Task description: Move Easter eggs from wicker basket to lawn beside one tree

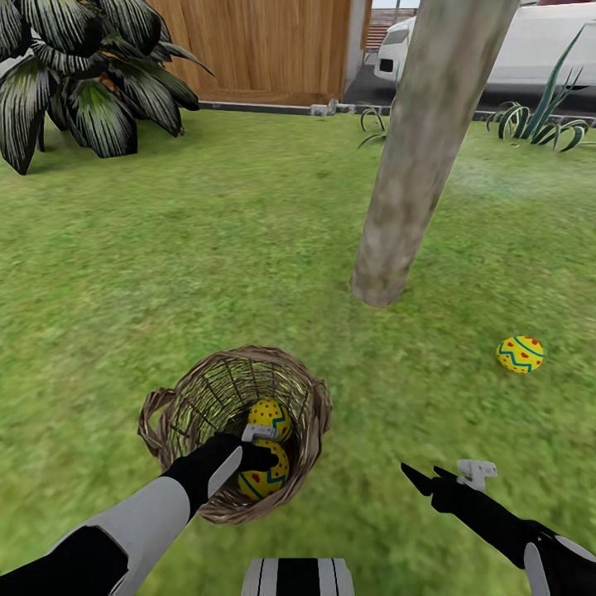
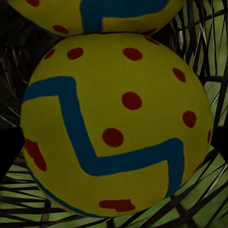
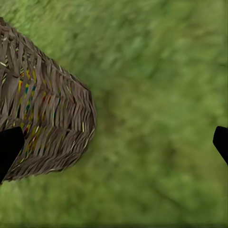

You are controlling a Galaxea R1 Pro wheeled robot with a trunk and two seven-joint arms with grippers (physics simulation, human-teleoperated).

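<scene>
A: Well, starting with the head view: spot the basket (image 1: 236, 430) at six o'clock on the lawn (image 1: 165, 273), two eggs inside, far egg (image 1: 270, 418) touching near egg (image 1: 263, 473).

B: And see the left gripper (image 1: 258, 445) sunk in between them, over the near egg. Cannot tell whether clenched or loose; fingers hidden.

A: Note a third egg (image 1: 521, 354) out on the grass at four o'clock from the tree (image 1: 414, 165), near the trunk.

B: Right gripper (image 1: 424, 478) hovering low at five o'clock, holding nothing, fingers spread.

A: Left wrist view next: near egg (image 2: 116, 123) right up close, far egg (image 2: 95, 14) touching it beyond, wicker (image 2: 209, 57) behind.

B: Dark fingertip (image 2: 9, 152) at each side edge. Grip not confirmed.

A: Right wrist view: basket wall (image 3: 42, 109) beside bare grass (image 3: 156, 118), fingertips (image 3: 8, 147) wide apart.

B: Risks, probably: round egg squirting from an off-centre pinch, or snagging the rim on lifting and tipping the basket.
</scene>
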